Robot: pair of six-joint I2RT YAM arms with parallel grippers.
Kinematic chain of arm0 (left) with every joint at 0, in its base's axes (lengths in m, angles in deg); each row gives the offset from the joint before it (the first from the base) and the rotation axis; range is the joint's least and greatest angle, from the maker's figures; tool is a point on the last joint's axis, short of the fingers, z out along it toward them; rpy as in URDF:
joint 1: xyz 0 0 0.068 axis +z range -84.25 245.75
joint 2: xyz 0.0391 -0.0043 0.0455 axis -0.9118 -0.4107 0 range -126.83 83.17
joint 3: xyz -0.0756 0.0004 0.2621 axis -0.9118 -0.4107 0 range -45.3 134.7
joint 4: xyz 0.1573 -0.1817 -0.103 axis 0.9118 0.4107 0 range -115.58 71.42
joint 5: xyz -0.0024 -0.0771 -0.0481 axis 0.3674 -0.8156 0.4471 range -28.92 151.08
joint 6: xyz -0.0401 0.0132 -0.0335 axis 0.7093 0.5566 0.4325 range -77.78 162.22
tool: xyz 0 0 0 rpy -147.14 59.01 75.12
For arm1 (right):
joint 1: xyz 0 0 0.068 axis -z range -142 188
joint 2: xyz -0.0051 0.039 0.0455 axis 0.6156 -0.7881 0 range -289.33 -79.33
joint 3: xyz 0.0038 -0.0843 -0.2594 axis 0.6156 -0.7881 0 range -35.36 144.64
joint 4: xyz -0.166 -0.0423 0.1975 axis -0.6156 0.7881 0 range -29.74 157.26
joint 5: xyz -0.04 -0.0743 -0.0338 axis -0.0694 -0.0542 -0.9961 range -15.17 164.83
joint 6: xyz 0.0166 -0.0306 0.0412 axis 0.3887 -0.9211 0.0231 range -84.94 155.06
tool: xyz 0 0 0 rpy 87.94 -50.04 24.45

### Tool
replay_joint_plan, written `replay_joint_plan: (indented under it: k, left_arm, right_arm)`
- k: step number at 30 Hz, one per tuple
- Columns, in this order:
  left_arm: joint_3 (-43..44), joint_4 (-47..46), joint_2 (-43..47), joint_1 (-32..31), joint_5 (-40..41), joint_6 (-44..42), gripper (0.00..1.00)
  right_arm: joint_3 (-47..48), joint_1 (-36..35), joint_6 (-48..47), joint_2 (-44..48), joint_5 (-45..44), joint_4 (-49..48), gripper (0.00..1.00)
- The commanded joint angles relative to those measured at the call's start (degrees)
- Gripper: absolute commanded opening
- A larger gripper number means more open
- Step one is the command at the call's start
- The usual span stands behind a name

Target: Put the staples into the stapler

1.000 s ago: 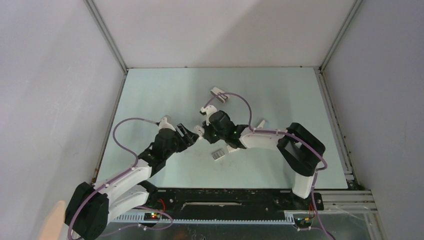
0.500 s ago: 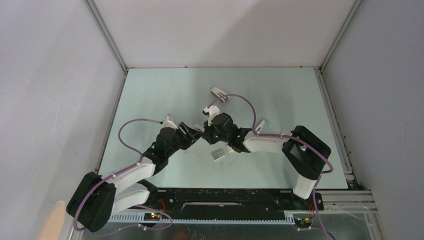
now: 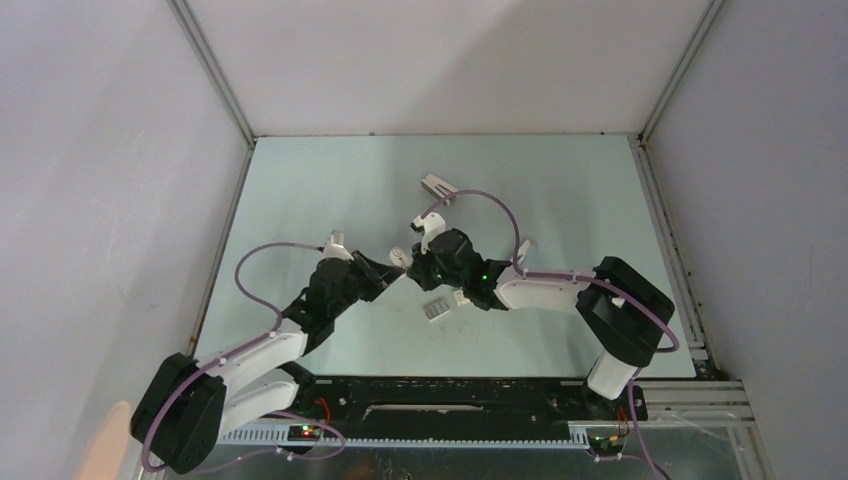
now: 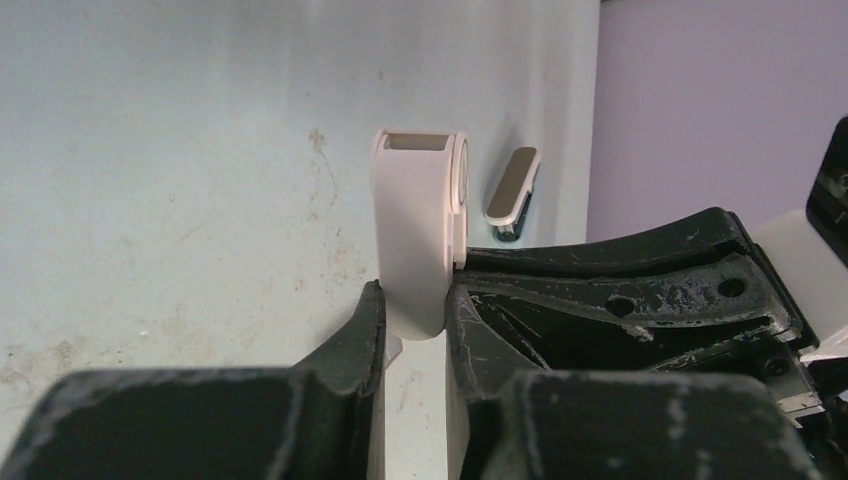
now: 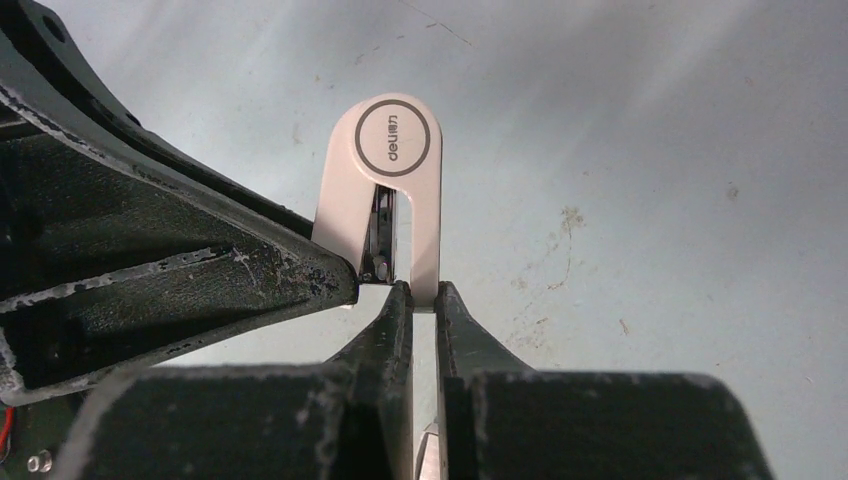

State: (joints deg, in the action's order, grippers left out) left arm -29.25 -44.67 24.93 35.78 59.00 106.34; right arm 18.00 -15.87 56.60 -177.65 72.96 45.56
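The stapler (image 3: 399, 256) is held off the table between both arms at mid-table. In the left wrist view its pale body (image 4: 410, 220) stands upright with my left gripper (image 4: 412, 300) shut on its lower end. My right gripper (image 5: 420, 295) is shut on a thin white leg of the stapler (image 5: 395, 150), below the round logo end; the body is split open beside that leg. The left gripper's black finger (image 5: 200, 270) touches it from the left. The staples (image 3: 435, 310), a small grey ribbed block, lie on the table just in front of the right gripper (image 3: 412, 264).
A white wedge-shaped stapler (image 3: 437, 187) lies behind the grippers toward the back. A long white-and-tan stapler (image 4: 512, 185) lies on the table near the wall. A small white piece (image 3: 521, 247) sits beside the right forearm. Purple cables loop over both arms.
My left gripper has shut on the stapler; a second ago it stood open beside it. The right arm has shifted slightly right, still gripping the stapler.
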Motion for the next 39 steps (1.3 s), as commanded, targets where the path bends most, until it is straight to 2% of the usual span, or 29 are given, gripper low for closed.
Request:
replay_joint_plan:
  k: [1,7,13,18,26,28,32,39]
  left_arm:
    - [2.0,1.7,3.4,2.2,0.7,-0.8,0.06]
    - [5.1,6.3,6.5,8.9,-5.3,-4.3,0.06]
    - [11.9,15.7,6.2,14.4,-10.3,-8.9,0.06]
    - [15.2,20.1,6.1,16.0,-11.2,-10.9,0.07]
    - [21.2,25.6,0.3,18.6,-10.0,-16.1,0.1]
    - [22.2,25.8,-1.2,18.6,-10.6,-16.5,0.13]
    - [21.6,23.3,-1.8,18.6,-13.9,-16.2,0.26]
    - [18.7,22.4,0.3,18.6,-14.5,-16.5,0.46]
  right_arm:
    - [-1.6,1.0,-1.5,3.9,-1.4,0.3,0.0]
    - [-2.1,1.8,-2.2,5.0,-0.6,4.2,0.0]
    - [-2.7,1.7,-3.3,6.0,-1.3,6.2,0.0]
    - [-3.3,1.8,-3.8,6.4,-2.8,7.7,0.0]
    - [-5.5,1.7,-4.1,8.7,5.0,6.1,0.0]
    - [-5.6,1.8,-3.8,8.8,5.5,6.3,0.0]
    - [-5.2,3.3,-0.6,8.7,6.8,6.5,0.0]
    - [-3.2,6.4,5.7,7.6,11.0,9.0,0.0]
